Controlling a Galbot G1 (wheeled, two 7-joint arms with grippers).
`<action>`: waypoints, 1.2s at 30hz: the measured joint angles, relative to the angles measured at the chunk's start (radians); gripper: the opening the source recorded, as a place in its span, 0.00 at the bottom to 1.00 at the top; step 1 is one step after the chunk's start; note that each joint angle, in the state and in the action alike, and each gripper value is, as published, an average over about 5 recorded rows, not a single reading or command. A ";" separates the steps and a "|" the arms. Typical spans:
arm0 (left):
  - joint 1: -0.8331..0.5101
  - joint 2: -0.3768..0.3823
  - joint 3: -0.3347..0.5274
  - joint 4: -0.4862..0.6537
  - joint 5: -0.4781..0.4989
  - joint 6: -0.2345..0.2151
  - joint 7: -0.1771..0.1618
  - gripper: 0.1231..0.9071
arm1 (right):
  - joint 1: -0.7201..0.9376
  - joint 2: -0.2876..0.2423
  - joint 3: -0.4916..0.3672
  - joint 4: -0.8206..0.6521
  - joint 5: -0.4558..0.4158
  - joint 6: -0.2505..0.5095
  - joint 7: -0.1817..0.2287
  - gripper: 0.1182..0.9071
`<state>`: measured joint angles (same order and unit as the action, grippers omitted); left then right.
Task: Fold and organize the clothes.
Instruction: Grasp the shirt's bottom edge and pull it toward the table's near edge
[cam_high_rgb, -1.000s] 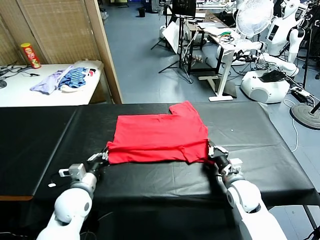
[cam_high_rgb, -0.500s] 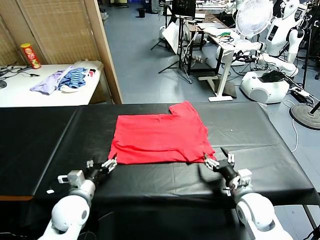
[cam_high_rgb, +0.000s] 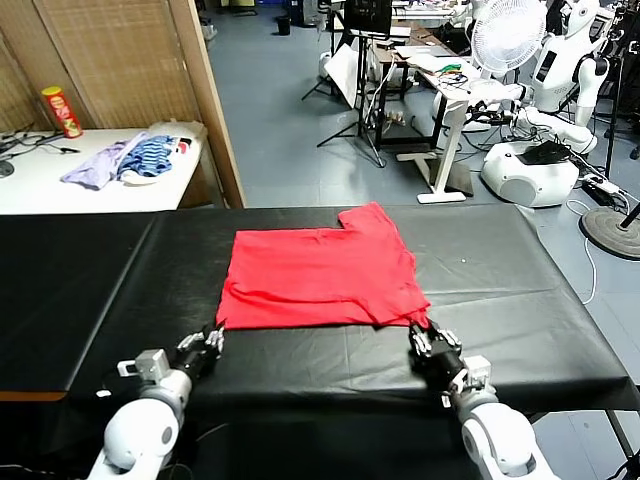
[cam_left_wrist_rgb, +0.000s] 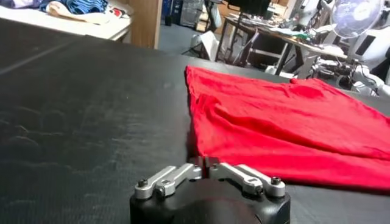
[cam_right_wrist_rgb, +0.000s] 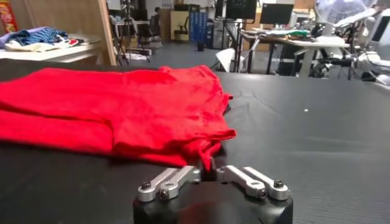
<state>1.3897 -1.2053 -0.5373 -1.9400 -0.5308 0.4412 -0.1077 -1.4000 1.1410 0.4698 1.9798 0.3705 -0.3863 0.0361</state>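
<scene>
The red T-shirt (cam_high_rgb: 318, 275) lies folded into a flat rectangle in the middle of the black table (cam_high_rgb: 520, 280), one sleeve sticking out at the far right. No print shows. My left gripper (cam_high_rgb: 213, 336) sits at the shirt's near left corner. In the left wrist view that gripper (cam_left_wrist_rgb: 203, 163) is shut, its tips meeting right at the edge of the red cloth (cam_left_wrist_rgb: 274, 122). At the near right corner my right gripper (cam_high_rgb: 417, 337) is low on the table. In the right wrist view it (cam_right_wrist_rgb: 208, 171) is shut, with a point of the red hem (cam_right_wrist_rgb: 204, 155) pinched between the fingers.
A white side table (cam_high_rgb: 40, 185) at the far left holds purple and blue-striped garments (cam_high_rgb: 130, 158) and a red can (cam_high_rgb: 61, 110). A wooden partition (cam_high_rgb: 205, 100) stands behind the black table. Desks, a fan (cam_high_rgb: 508, 35) and white robots (cam_high_rgb: 530, 160) fill the floor beyond.
Both grippers had backed off the near hem half a second ago, the right one open, the left only slightly. They have now come down to the near corners and shut there; the right corner is pulled slightly outward.
</scene>
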 joint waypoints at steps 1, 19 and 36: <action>0.005 0.005 -0.002 -0.007 0.013 0.004 -0.004 0.00 | -0.011 -0.008 0.004 0.014 0.011 -0.007 -0.001 0.02; 0.252 0.057 -0.041 -0.215 0.163 0.028 -0.019 0.00 | -0.238 -0.051 0.067 0.189 0.026 -0.105 0.023 0.20; 0.344 0.120 -0.116 -0.387 -0.047 0.130 -0.155 0.81 | -0.099 -0.136 0.142 0.272 0.211 -0.192 0.088 0.86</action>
<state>1.7334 -1.0853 -0.6530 -2.3271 -0.5773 0.5709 -0.2624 -1.4991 1.0045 0.6115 2.2517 0.5818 -0.5782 0.1241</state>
